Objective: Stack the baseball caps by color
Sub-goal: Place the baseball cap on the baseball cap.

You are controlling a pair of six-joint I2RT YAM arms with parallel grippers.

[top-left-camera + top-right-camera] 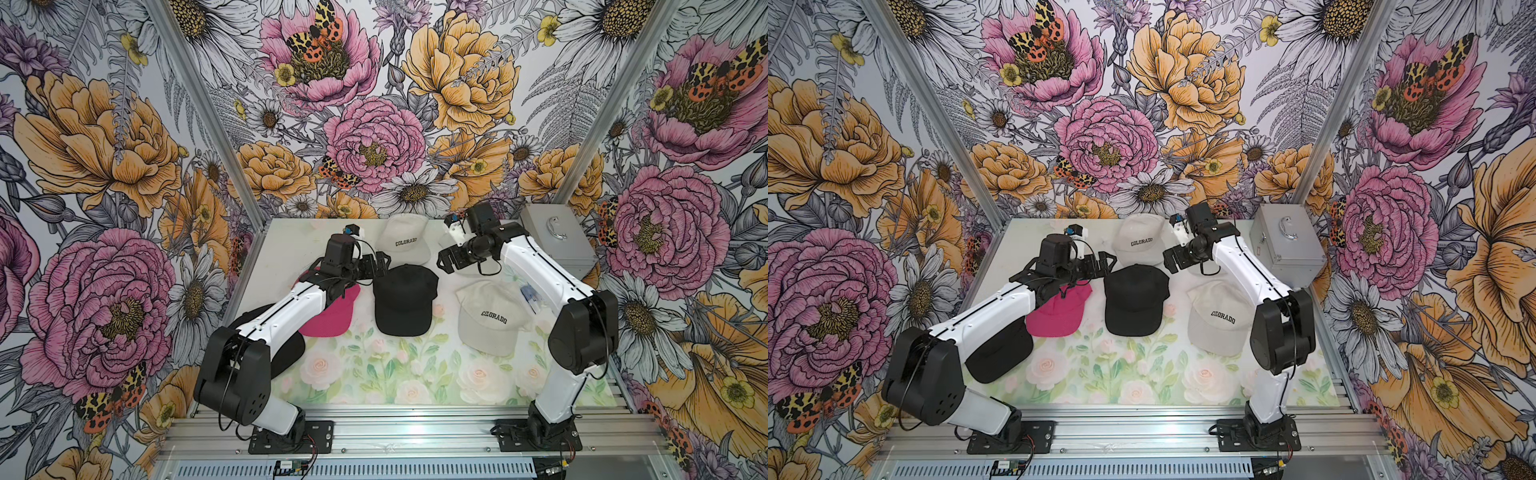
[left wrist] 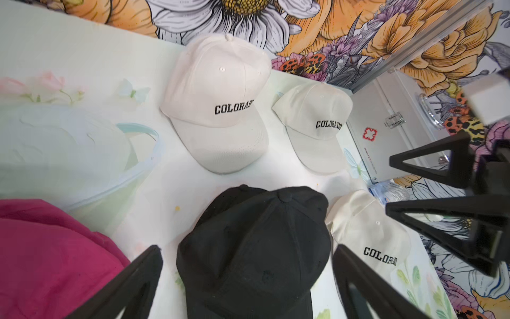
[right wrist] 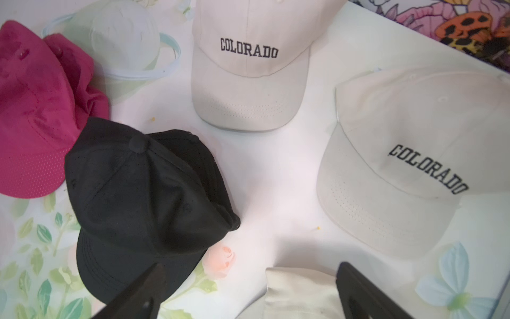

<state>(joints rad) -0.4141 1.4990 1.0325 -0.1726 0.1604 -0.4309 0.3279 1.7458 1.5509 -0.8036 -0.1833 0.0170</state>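
Observation:
A black cap (image 1: 405, 303) lies mid-table. Another black cap (image 1: 998, 353) lies under the left arm, beside the pink cap (image 1: 332, 313). Cream COLORADO caps sit at the back (image 1: 405, 241), back right (image 2: 314, 124) and front right (image 1: 488, 318). My left gripper (image 1: 380, 262) (image 2: 247, 248) hovers open over the middle black cap's back edge. My right gripper (image 1: 444, 262) (image 3: 251, 266) hangs open above the table between that black cap and the front-right cream cap (image 3: 298, 292).
A silver metal case (image 1: 557, 245) stands at the back right corner. A small bottle (image 1: 530, 297) lies between it and the front-right cream cap. The two grippers face each other closely over the back half. The flowered mat (image 1: 374, 374) is bare at the front.

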